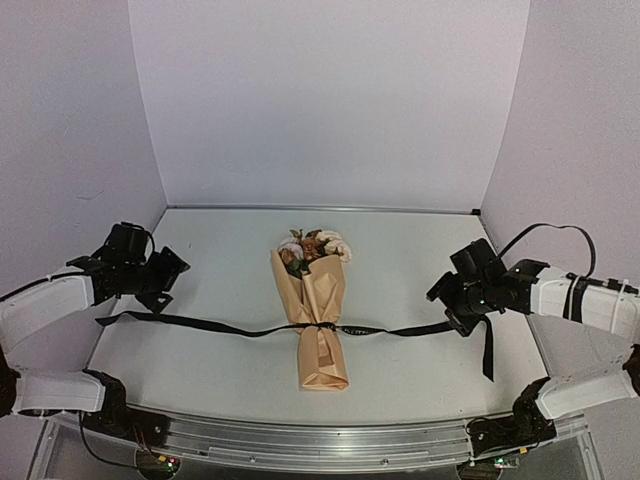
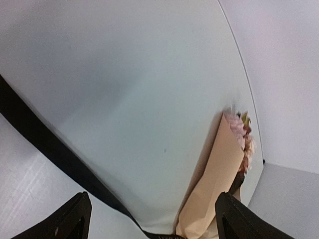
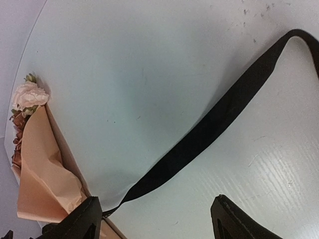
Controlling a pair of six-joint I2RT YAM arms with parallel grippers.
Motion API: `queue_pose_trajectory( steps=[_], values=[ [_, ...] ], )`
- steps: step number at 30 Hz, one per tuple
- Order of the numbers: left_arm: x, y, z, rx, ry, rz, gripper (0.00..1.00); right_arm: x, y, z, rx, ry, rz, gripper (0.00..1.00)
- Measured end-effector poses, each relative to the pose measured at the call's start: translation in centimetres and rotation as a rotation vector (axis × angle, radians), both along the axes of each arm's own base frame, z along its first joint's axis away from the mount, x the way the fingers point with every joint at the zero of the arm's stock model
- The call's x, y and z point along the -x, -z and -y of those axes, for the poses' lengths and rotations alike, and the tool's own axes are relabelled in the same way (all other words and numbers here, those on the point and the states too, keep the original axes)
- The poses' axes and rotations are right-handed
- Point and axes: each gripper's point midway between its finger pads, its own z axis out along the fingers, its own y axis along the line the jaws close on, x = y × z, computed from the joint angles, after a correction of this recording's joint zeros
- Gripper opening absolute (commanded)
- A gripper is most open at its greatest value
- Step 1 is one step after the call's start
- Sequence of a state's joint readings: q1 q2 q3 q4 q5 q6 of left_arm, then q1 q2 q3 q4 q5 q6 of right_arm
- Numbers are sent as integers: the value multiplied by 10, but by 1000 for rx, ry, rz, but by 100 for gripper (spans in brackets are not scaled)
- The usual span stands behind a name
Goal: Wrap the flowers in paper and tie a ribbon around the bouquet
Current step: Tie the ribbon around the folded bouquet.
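Left claw (image 2: 152, 196) and right claw (image 3: 155, 199) gape empty; only overhead shows the ribbon (image 1: 200, 325) cinching the bouquet (image 1: 318, 300).

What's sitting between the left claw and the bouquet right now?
Only the ribbon, running across otherwise bare table from below the left claw to the bouquet's waist. The top view shows it; the left wrist view agrees.

A matte white table (image 1: 420, 260) sits boxed in by plain, pale lilac panels: a back wall (image 1: 330, 100), a left wall (image 1: 60, 120) and a right wall (image 1: 590, 110). The light is soft and even. An aluminium rail (image 1: 330, 435) runs along the near edge.
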State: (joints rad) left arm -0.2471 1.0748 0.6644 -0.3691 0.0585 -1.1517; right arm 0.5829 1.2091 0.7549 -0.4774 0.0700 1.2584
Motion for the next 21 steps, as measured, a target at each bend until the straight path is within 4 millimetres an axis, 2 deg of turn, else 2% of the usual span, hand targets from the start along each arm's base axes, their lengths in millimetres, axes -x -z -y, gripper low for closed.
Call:
queue_pose_trajectory(
  steps=[2, 6, 10, 15, 21],
  values=[
    [15, 8, 32, 50, 40, -26, 88, 2, 6, -15, -30, 1, 0, 74],
    [39, 27, 69, 127, 43, -65, 88, 2, 21, -46, -103, 17, -3, 71],
    [58, 42, 101, 191, 44, -100, 88, 4, 39, -66, -154, 41, -23, 71],
    [63, 51, 144, 298, 53, -106, 86, 5, 50, -90, -211, 52, -26, 70],
    [58, 64, 172, 402, 26, -119, 83, 2, 58, -101, -286, 85, -18, 67]
  ],
)
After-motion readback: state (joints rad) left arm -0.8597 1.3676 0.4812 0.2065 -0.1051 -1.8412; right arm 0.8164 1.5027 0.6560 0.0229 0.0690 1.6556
